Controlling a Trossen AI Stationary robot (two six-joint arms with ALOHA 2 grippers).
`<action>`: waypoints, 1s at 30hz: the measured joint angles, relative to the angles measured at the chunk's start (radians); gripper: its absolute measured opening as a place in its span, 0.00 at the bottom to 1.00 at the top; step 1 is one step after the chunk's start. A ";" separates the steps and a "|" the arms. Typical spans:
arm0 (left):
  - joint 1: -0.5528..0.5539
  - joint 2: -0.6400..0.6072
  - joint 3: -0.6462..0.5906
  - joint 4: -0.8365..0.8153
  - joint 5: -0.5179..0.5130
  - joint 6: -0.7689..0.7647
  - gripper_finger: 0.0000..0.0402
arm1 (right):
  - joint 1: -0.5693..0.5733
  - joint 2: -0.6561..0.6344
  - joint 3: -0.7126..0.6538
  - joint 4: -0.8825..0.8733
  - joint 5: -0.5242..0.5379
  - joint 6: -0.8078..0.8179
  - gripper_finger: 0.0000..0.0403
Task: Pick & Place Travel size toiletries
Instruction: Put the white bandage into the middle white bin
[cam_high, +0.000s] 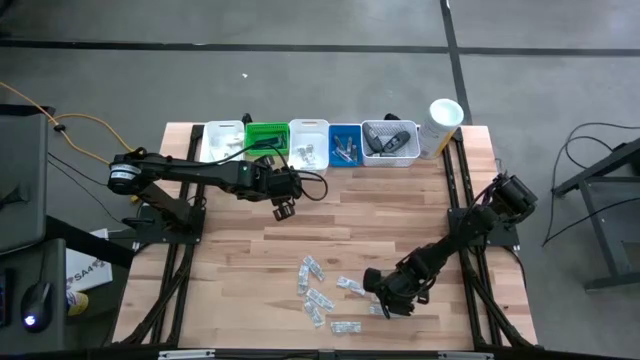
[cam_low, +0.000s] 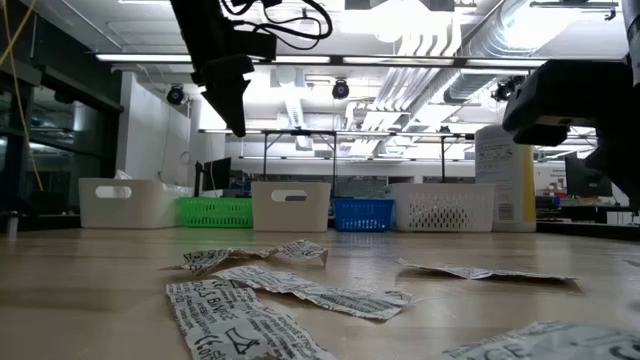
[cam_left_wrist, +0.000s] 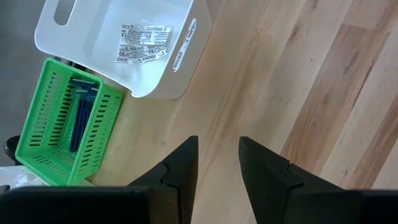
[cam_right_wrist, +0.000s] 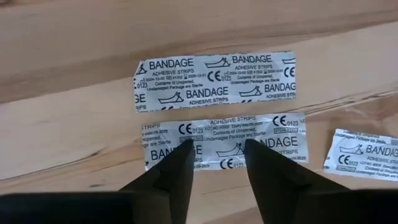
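Observation:
Several white printed bandage sachets (cam_high: 320, 298) lie flat on the wood near the table's near edge. My right gripper (cam_right_wrist: 217, 149) is open and hovers above them. Its fingers point down on either side of the middle of one sachet (cam_right_wrist: 224, 132), with another sachet (cam_right_wrist: 214, 81) just beyond it and a third (cam_right_wrist: 364, 152) beside it. My left gripper (cam_left_wrist: 217, 149) is open and empty. It hangs over bare wood (cam_high: 283, 211) just in front of the row of bins. More sachets (cam_left_wrist: 143, 45) lie inside a white bin, and blue razors (cam_left_wrist: 78, 118) lie inside the green bin.
Along the far edge stand a white bin (cam_high: 222, 140), a green bin (cam_high: 266, 138), a second white bin (cam_high: 308, 143), a blue bin (cam_high: 345, 145) and a white mesh bin (cam_high: 390, 143). A tall white canister (cam_high: 442, 122) stands at their right. Bare wood lies between bins and sachets.

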 joint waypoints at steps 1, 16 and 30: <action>0.000 0.000 0.000 0.000 0.000 0.000 0.29 | 0.000 0.000 0.000 -0.007 -0.001 0.004 0.33; 0.000 0.000 0.000 0.000 0.002 0.000 0.29 | -0.013 0.014 -0.002 -0.056 -0.019 0.082 0.02; 0.000 -0.008 0.002 -0.010 -0.026 0.004 0.29 | -0.106 -0.208 -0.009 -0.182 0.157 0.308 0.01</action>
